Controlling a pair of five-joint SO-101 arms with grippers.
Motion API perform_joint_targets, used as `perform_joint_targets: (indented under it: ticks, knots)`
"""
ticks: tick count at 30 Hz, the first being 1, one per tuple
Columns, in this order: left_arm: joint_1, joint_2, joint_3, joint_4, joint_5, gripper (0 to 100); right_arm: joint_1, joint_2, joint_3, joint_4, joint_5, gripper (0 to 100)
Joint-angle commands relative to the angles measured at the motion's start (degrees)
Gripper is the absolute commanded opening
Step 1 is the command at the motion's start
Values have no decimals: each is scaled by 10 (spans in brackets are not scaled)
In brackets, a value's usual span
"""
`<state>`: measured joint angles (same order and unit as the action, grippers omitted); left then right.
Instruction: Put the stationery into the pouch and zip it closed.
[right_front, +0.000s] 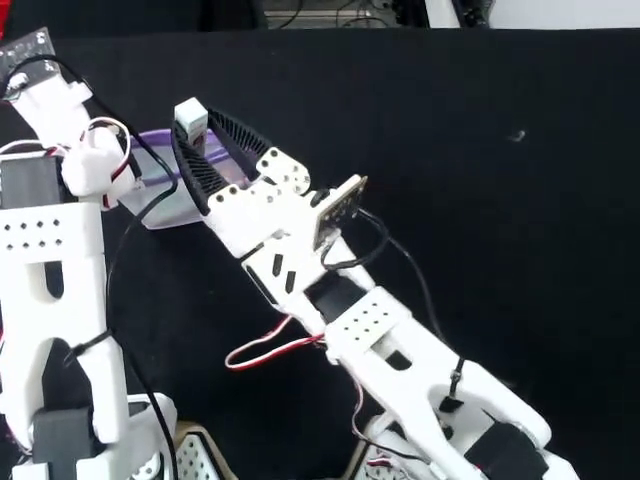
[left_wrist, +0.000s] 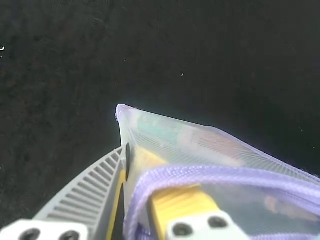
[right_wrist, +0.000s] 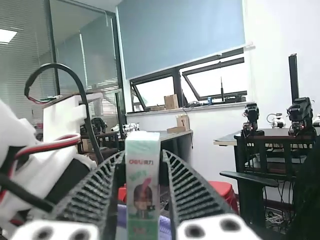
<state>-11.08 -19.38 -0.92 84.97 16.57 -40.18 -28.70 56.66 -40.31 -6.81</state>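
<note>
the left fingers (left_wrist: 107, 172) were closed on the left end of the pouch (right_front: 172, 205), with one finger outside the mesh wall and the other inside the mouth. judged purpose: to hold the pouch up off the worktop (right_front: 480, 150) and to keep its mouth open for loading. the purple zipper (left_wrist: 225, 177) was unfastened. coloured items showed through the mesh, so part of the stationery appeared to be loaded already.

the right fingers (right_wrist: 105, 177) were narrowed onto a small printed box (right_front: 190, 120), gripped by its flat sides and held upright over the far edge of the pouch. this hold presented the narrow end of the box to the opening. judged step: lowering the box into the mouth, then release. zipping was not yet begun. risk: the box could catch on the zipper tape.
</note>
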Motion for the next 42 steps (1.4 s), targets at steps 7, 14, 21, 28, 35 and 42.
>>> perform_joint_targets:
  ticks: [7,14,21,28,35,42]
  knots:
    - [-26,23,25,-10,1,30,-8,1,-44,81,-6,11]
    - [-31,18,28,-6,0,30,-14,3,-66,116,-2,11]
    - [-31,21,30,-5,-3,30,-16,3,-55,120,14,30]
    - [-31,22,31,-6,-3,30,-16,2,-55,120,18,208]
    - [-31,22,32,-5,-3,30,-16,0,-57,132,18,183]
    - [-31,22,48,-18,-4,30,-17,-3,-116,254,18,164]
